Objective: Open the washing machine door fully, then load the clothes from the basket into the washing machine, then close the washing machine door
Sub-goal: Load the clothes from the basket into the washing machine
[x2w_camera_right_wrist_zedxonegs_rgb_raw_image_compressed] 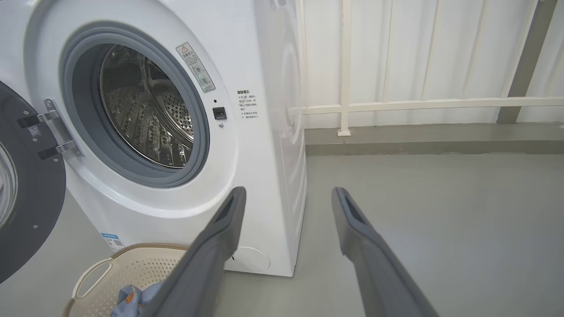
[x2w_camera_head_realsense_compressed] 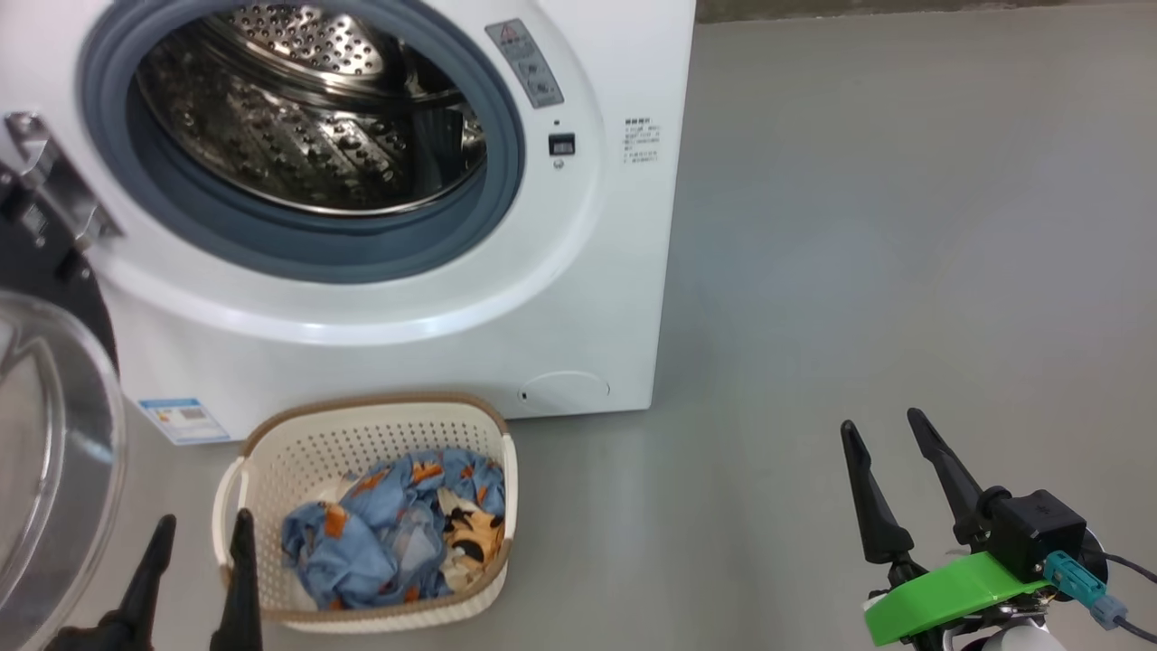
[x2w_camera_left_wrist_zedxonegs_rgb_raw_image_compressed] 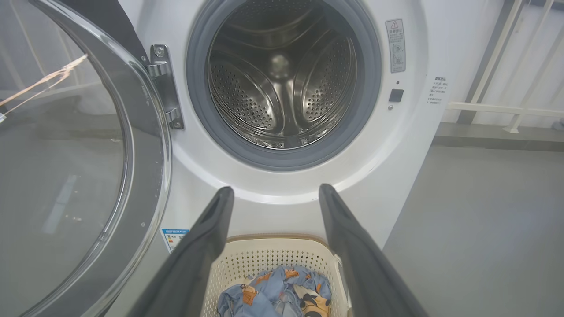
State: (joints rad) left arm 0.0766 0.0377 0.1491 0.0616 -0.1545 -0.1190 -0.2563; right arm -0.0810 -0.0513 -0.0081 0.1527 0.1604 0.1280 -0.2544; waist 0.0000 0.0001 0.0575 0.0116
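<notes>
The white washing machine (x2w_camera_head_realsense_compressed: 578,298) stands with its steel drum (x2w_camera_head_realsense_compressed: 307,108) bare. Its door (x2w_camera_head_realsense_compressed: 45,452) is swung wide to the left, glass bowl facing out; it also shows as door (x2w_camera_left_wrist_zedxonegs_rgb_raw_image_compressed: 66,167) and door (x2w_camera_right_wrist_zedxonegs_rgb_raw_image_compressed: 26,193). On the floor in front sits the cream basket (x2w_camera_head_realsense_compressed: 298,448) holding the light blue clothes (x2w_camera_head_realsense_compressed: 389,533). My left gripper (x2w_camera_head_realsense_compressed: 203,533) is open, just left of the basket's near corner. In the left wrist view the left gripper (x2w_camera_left_wrist_zedxonegs_rgb_raw_image_compressed: 273,191) points at the machine above the basket (x2w_camera_left_wrist_zedxonegs_rgb_raw_image_compressed: 264,259). My right gripper (x2w_camera_head_realsense_compressed: 886,429) is open over bare floor to the right.
Grey floor (x2w_camera_head_realsense_compressed: 904,226) stretches to the right of the machine. A white railing (x2w_camera_right_wrist_zedxonegs_rgb_raw_image_compressed: 396,105) with pale curtain runs along the back wall. The open door takes up the space at the left.
</notes>
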